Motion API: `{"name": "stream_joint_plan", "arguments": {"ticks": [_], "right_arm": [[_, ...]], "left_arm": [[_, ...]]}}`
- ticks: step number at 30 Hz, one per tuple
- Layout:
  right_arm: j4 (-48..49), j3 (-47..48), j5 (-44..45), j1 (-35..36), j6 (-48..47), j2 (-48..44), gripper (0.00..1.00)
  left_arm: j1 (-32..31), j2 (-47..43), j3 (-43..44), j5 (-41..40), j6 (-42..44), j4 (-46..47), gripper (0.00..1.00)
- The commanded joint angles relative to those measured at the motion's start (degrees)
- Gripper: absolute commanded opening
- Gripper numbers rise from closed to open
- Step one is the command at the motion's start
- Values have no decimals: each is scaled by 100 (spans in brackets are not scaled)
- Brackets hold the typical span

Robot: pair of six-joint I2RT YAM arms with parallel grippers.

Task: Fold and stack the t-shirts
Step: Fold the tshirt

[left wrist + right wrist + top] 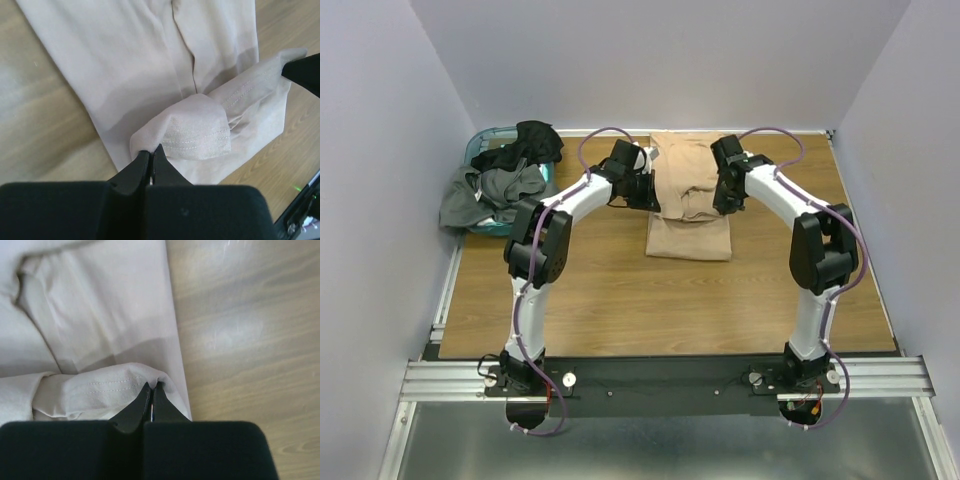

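A tan-beige t-shirt (688, 215) lies partly folded in the middle of the table, a hemmed edge lifted. My left gripper (650, 192) is shut on the shirt's left hemmed corner (195, 132); the cloth bunches at its tips (151, 150). On the other side my right gripper (722, 195) is shut on the right hemmed corner (107, 387), pinched at its tips (151, 386). The rest of the tan shirt (100, 305) spreads flat beneath both grippers. Dark grey and black t-shirts (500, 185) are heaped in and over a teal basket at the back left.
The teal basket (485, 140) stands against the left wall at the table's back corner. Bare wooden tabletop (650, 300) stretches in front of the tan shirt toward the arm bases. Grey walls close in the left, back and right sides.
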Motion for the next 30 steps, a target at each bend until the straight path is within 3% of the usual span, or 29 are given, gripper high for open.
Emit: {"name": "stream_joint_plan", "arguments": {"ticks": [1, 12, 15, 16, 17, 20, 21, 24, 30], "right_arm": [[101, 487, 215, -151, -303, 363, 0], [118, 1559, 179, -397, -654, 1225, 0], [118, 1710, 171, -441, -681, 1401, 1], [118, 1797, 171, -458, -699, 1427, 4], [118, 1859, 153, -493, -707, 1462, 18], [118, 2017, 83, -555, -708, 1410, 48], [110, 2052, 74, -572, -708, 1332, 64], [118, 2071, -5, -590, -708, 1121, 76], [171, 1492, -365, -625, -602, 585, 81]], "left_arm": [[148, 328, 458, 236, 64, -131, 0], [358, 953, 1092, 342, -77, -105, 1], [437, 1006, 1075, 491, -130, 36, 32], [438, 1015, 1118, 535, -138, 115, 39], [464, 1015, 1162, 526, -138, 115, 49], [499, 919, 1250, 474, -130, 150, 54], [508, 788, 1233, 447, -130, 185, 59], [526, 480, 979, 351, -112, 413, 62], [517, -92, 39, 342, -86, 765, 62]]}}
